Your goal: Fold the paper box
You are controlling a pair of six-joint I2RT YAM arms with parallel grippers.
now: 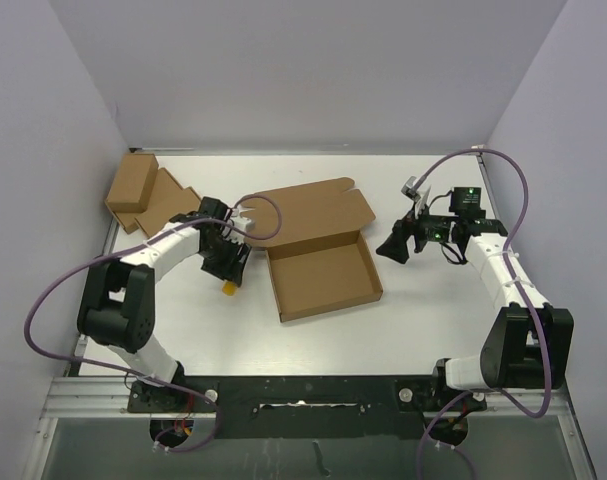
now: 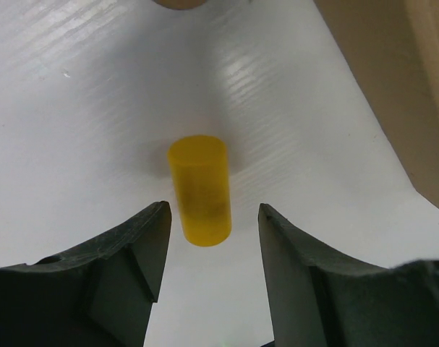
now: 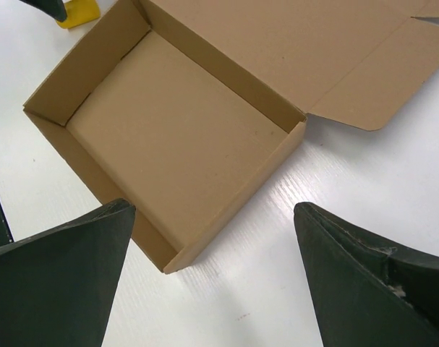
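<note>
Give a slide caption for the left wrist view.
Open left pincer flanking a yellow cylinder on the white table.

The paper box (image 3: 176, 137) is plain brown cardboard, matt and faintly fibrous. The yellow cylinder (image 2: 199, 189) looks like smooth, waxy plastic with a dull sheen. The white table (image 2: 82, 108) is finely ribbed and softly glossy. The left gripper (image 2: 213, 217) and right gripper (image 3: 213, 210) are matt black plastic.

Top camera sits high over the near edge of the table (image 1: 403, 330), looking down on all of it. Left wrist camera hangs close over the yellow cylinder (image 2: 199, 189) — right wrist camera looks down on the paper box (image 3: 176, 137) from farther off, catching that same cylinder in its upper-left corner.
</note>
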